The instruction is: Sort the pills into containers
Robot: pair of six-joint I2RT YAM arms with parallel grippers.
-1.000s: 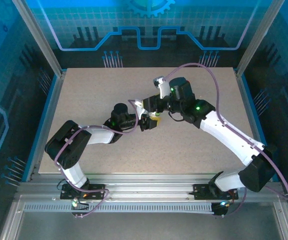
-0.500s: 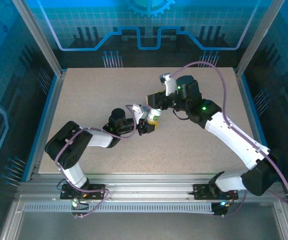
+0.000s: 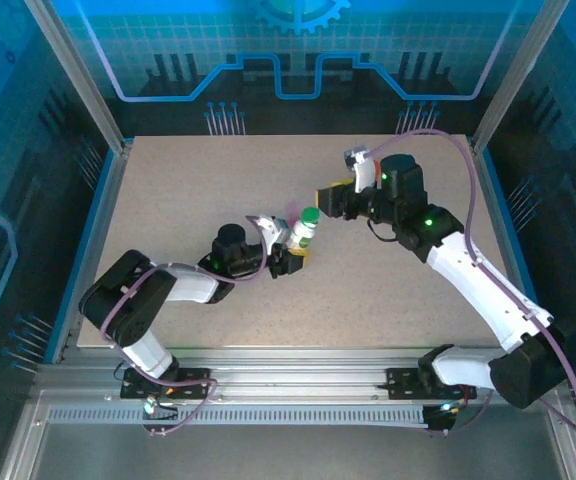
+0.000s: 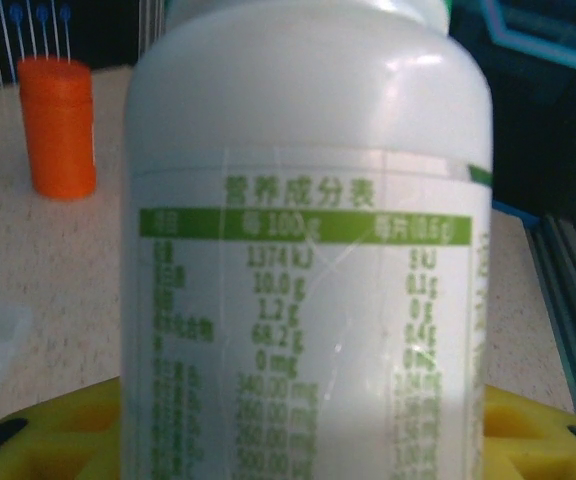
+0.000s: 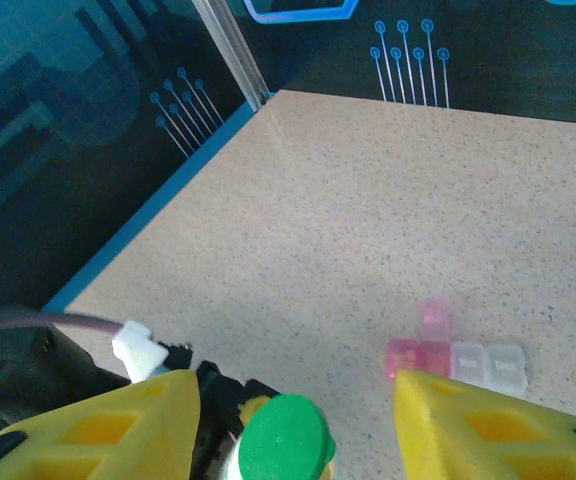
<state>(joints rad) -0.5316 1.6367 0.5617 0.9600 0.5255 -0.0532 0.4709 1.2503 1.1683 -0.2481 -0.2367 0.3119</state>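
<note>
Near table (image 3: pixel 168 190) centre, I see left claw (image 3: pixel 293 258) grasping the capped bottle (image 3: pixel 306 232); right claw (image 3: pixel 326 197) released, angled down toward it.

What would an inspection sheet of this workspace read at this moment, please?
Surface: speckled beige table, no spills seen.
Job's things: white bottle upright, green cap on; orange bottle upright on the table beyond it; pink and clear pill box lying flat.
Clutter: nothing seen.
Grippers: left gripper closed on the white bottle; right gripper open, apart from the bottle, holding nothing.
Cables: purple cables run along both arms, with loose loops near the wrists.
Surroundings: metal frame and blue-lit panels around the table.
</note>
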